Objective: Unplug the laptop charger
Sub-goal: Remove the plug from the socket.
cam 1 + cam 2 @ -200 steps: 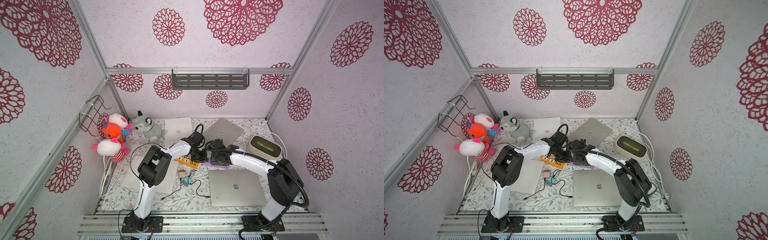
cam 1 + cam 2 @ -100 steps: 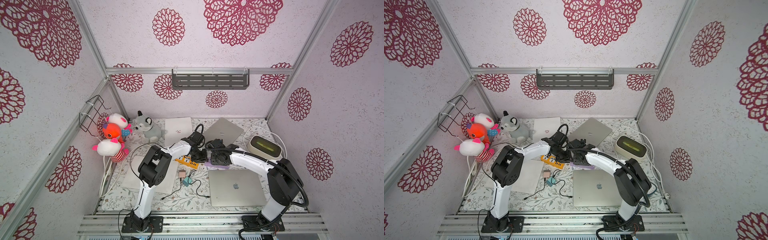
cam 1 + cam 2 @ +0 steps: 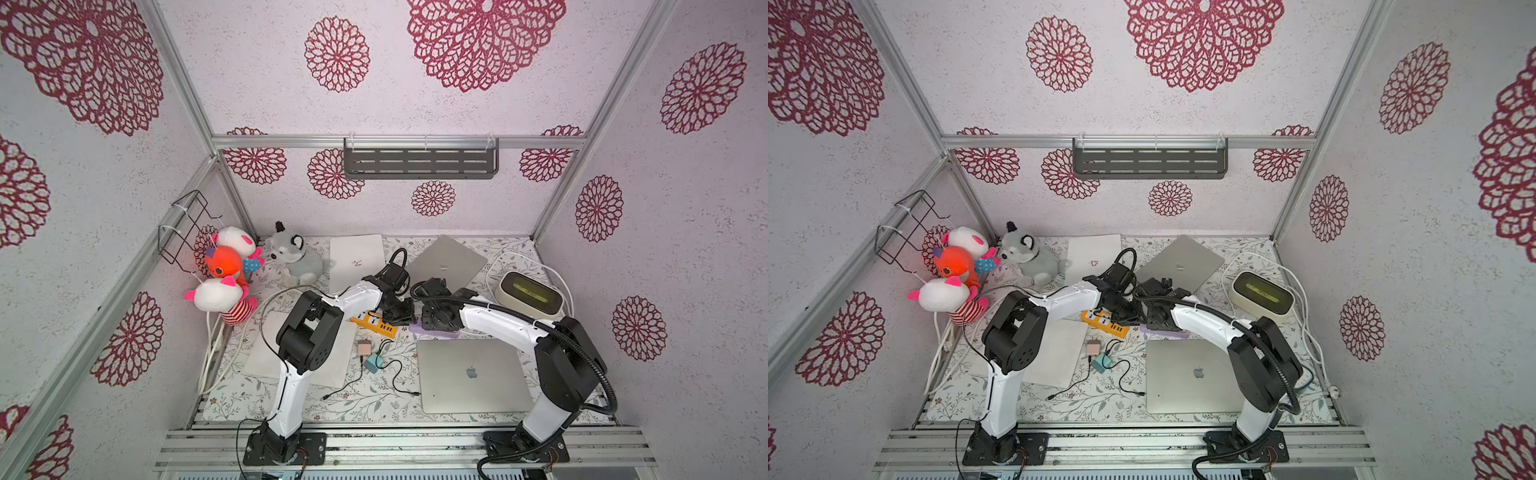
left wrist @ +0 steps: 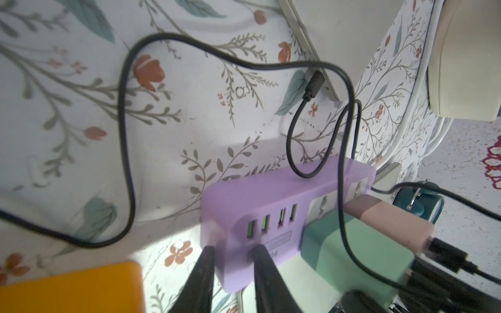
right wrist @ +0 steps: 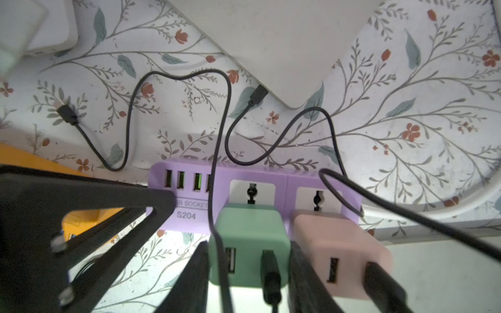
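Mint-green charger (image 5: 249,230) sits clamped between the black fingers (image 5: 196,271) of the right gripper (image 5: 248,250), one finger pressed to each side of its body. It is seated in a socket of the purple power strip (image 5: 189,216). A black cable plug (image 5: 269,271) sticks out of its near face, right at the claw. Just beside that claw's outer finger, a pink charger (image 5: 333,244) stands in the neighbouring socket with its own black lead.

On the claw's other side, the left gripper (image 4: 231,252) is clenched on the strip's USB end, one finger against the end wall and one on the top face, next to the USB ports (image 4: 264,223). Near the left claw lies an orange power strip (image 4: 70,290).

Beyond both claws, black cables (image 5: 230,103) loop over the flowered tablecloth (image 5: 406,108). One ends in a USB-C plug (image 5: 257,94) pushed into the edge of a closed silver laptop (image 5: 271,40), farthest from the fingers. Another cable end (image 5: 65,113) lies loose on the cloth. Which charger feeds the laptop cannot be traced.
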You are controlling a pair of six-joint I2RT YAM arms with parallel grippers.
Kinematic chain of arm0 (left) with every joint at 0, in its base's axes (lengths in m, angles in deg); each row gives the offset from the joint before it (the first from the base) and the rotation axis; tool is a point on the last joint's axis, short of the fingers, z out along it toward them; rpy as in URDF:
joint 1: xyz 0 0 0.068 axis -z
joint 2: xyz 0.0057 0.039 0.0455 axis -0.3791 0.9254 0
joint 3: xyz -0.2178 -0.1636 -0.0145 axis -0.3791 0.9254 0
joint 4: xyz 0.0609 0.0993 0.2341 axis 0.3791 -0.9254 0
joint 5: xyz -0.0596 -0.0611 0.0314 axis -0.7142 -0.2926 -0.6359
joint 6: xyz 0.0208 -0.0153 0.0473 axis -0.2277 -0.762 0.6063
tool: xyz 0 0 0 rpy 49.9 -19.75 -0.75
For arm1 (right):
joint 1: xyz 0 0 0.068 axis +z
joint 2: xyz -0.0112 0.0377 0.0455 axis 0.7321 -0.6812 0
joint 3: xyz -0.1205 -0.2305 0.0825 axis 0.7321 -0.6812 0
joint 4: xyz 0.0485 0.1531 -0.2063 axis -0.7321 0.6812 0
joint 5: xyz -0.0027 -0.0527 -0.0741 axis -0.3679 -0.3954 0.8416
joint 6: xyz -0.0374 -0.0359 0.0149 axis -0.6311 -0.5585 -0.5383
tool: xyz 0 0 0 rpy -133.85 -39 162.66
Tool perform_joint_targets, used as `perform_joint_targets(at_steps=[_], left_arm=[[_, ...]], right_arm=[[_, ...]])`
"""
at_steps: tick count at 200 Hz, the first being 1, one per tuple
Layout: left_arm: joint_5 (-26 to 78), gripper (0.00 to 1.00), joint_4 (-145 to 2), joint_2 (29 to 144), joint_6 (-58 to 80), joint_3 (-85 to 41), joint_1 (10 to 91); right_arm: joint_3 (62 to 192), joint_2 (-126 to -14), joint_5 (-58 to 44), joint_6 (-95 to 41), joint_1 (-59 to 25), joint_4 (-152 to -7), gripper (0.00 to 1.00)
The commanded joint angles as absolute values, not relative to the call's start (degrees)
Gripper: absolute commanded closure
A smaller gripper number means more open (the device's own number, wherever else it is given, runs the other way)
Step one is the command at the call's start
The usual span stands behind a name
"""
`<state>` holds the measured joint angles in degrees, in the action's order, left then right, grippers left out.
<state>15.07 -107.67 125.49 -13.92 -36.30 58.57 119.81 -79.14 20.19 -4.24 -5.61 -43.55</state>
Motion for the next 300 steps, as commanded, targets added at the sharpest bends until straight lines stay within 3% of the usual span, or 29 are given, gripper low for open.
perform_joint_targets(at_steps=[1,300], left_arm=[[17.04,0.72,-109.68,128.31,-14.17,-36.34,59.35],[17.28,0.72,-110.09,128.89,-14.41,-36.34,59.37]], right_arm=[[123.5,-78.49,21.18,-5.48,-4.35,-42.19,0.67],[121.07,-76.22,18.9,-2.88,-5.15,-45.46,0.67]])
